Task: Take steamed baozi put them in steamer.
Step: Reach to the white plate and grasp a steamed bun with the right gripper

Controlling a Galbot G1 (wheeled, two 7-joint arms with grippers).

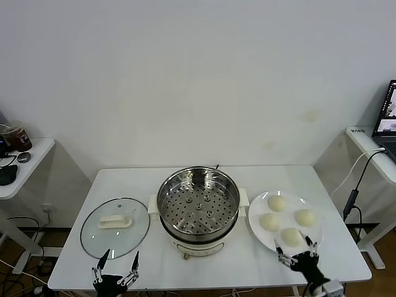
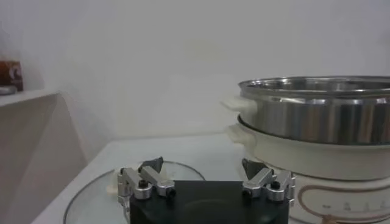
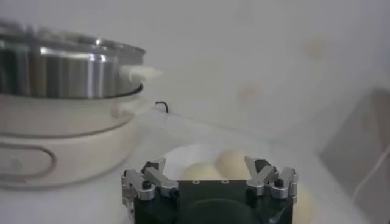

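Judging the four steamed baozi point(image 1: 286, 220) soft, light and easily dented, I hold the right gripper point(image 1: 297, 253), fingers wide, at the surface's front-right edge, intending a gentle side grasp toward the steamer point(image 1: 198, 203); left gripper point(image 1: 116, 267) idles wide at the front-left edge.

We list: right gripper point(image 3: 210, 173), jaws apart, well above the table point(image 3: 91, 201); baozi point(image 3: 234, 163) just beyond; steamer point(image 3: 64, 109) beside.

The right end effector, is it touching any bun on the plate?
No. In the head view the open right end effector overlaps the nearest bun on the plate, but it is well above the buns, with a clear gap.
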